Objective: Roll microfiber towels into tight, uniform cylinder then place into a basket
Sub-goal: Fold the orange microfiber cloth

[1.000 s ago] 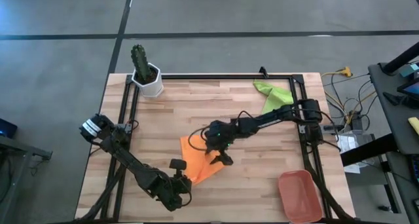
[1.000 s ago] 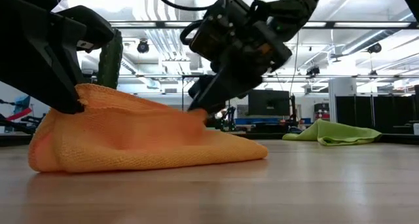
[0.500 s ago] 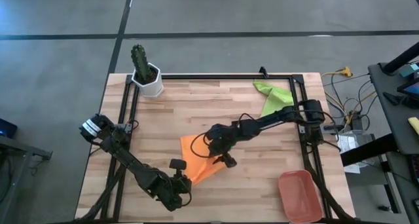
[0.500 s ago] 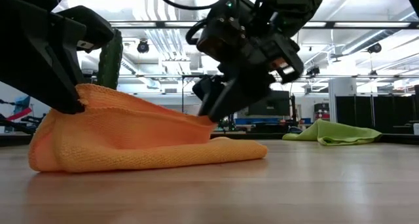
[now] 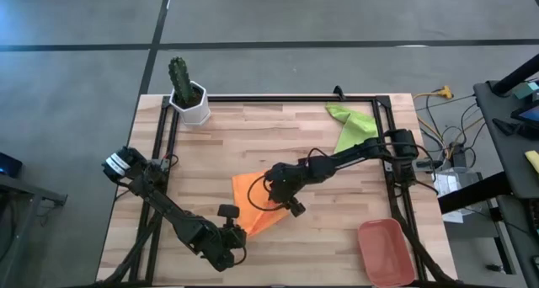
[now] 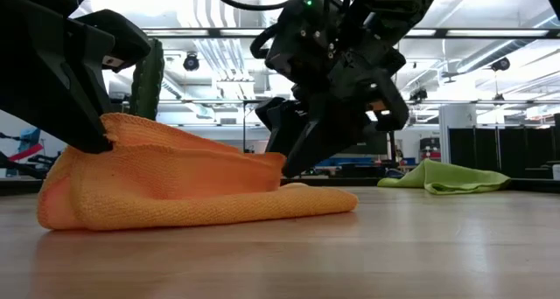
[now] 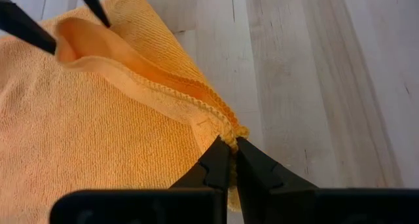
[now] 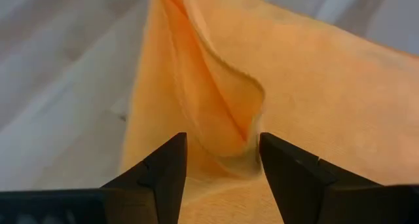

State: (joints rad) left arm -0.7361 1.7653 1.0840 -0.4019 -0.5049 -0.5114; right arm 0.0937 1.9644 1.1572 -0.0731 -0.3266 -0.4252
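Observation:
The orange towel [image 5: 253,205] lies folded over on the wooden table, its lower layers flat on the boards [image 6: 201,207]. My left gripper [image 7: 230,155] is shut on its near corner. My right gripper [image 8: 222,165] slants down over the towel's middle [image 5: 285,200], open, with its fingers on either side of a raised fold [image 8: 226,122]. The green towel [image 5: 349,124] lies crumpled at the far right. The basket [image 5: 386,250] stands at the near right corner. My left gripper pinches the towel's hemmed corner [image 7: 230,133] between its two fingers, slanting down from the near left. That corner is held up off the table [image 6: 109,124], and the cloth slopes down from it. My right gripper straddles the fold without pinching it. One finger [image 8: 288,175] lies against the fold's side.
A white pot with a cactus [image 5: 189,98] stands at the far left corner. A black frame [image 5: 286,97] runs along the table's edges. Bare boards lie between the orange towel and the basket.
My right gripper has rolled at the wrist and shifted a little over the towel's middle. The towel's upper layer now ends in a raised lip at its fingertips. The rest of the towel has kept its place.

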